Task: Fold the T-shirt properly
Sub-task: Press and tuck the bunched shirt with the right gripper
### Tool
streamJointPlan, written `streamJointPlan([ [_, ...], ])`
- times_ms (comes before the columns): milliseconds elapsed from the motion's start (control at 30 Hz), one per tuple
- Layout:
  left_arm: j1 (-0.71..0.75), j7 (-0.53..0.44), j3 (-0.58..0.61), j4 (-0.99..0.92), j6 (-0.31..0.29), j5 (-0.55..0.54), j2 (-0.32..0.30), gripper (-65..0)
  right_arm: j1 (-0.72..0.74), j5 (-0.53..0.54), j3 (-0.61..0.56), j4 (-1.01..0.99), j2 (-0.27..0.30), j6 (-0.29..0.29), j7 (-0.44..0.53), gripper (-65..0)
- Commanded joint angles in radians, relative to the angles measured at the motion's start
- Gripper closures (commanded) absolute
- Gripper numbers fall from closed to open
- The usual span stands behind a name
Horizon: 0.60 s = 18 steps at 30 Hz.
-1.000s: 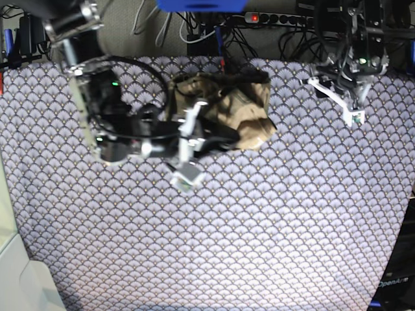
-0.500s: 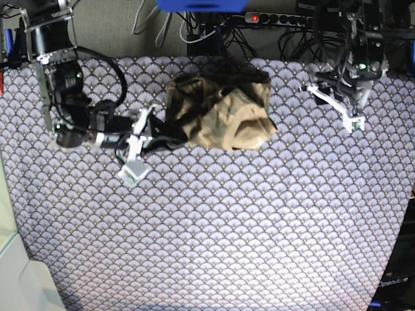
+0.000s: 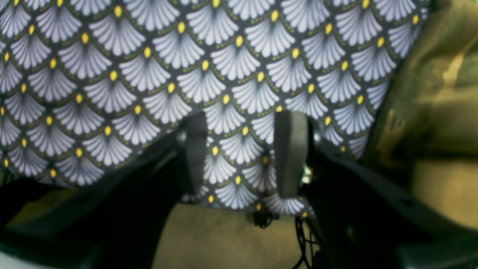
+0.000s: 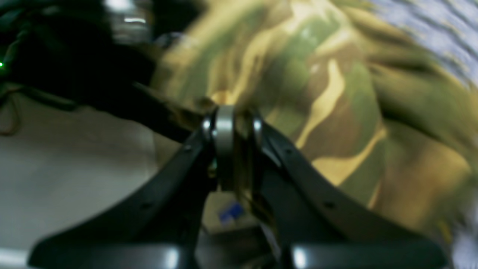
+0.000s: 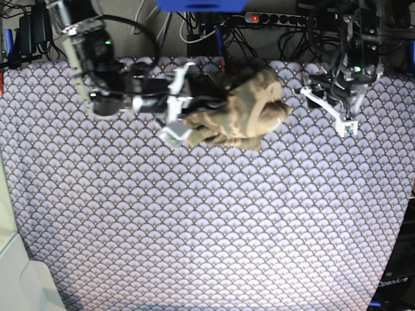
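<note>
The camouflage T-shirt (image 5: pixel 243 113) lies bunched in a lump at the back middle of the purple scallop-patterned table cloth (image 5: pixel 214 220). My right gripper (image 5: pixel 200 98) comes in from the left and is shut on a fold of the shirt's left edge. Up close, its fingertips (image 4: pixel 224 123) pinch the olive, brown and tan T-shirt (image 4: pixel 336 108). My left gripper (image 5: pixel 332 107) hangs open over the cloth to the right of the shirt, apart from it. Its two pads (image 3: pixel 289 149) frame only table cloth (image 3: pixel 186 67), with the T-shirt (image 3: pixel 440 93) off to the side.
A power strip (image 5: pixel 279 18) and tangled cables (image 5: pixel 207 35) run along the table's far edge, close behind the shirt. A blue object (image 5: pixel 201 5) sits at the top centre. A white surface (image 5: pixel 19 285) borders the front left corner.
My right arm has swung toward the back with the shirt's edge in its grip, pushing the shirt into a tighter lump farther back and right. The left gripper has barely moved.
</note>
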Motion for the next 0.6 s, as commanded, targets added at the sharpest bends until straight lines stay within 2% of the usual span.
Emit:
streamJointPlan([
  [0,-0.004,-0.008,-0.004,0.020,0.000,0.001,-0.007,-28.8,0.012,-0.018,-0.002,0.016,-0.009,0.011,0.015,-4.8],
  [167,-0.001,-0.008,-0.002,0.020,0.000,0.001,-0.007,-28.8,-0.014,-0.180,-0.043,0.015,-0.113,0.011,0.015,-4.9],
  [300,-0.001,-0.008,-0.004,0.023,0.000,0.001,-0.007,-28.8,-0.010,-0.263,-0.108,0.016,-0.164,0.011,0.009,-4.9],
  [467,0.006,-0.002,-0.007,0.048,0.000,0.001,-0.009,-28.8,0.012,-0.268,-0.148,0.058,-0.165,0.011,0.009,-4.8],
  [567,0.009,0.001,-0.007,0.048,0.000,0.001,-0.015,-28.7,0.018,-0.260,-0.145,0.118,-0.124,0.011,0.011,-4.8],
])
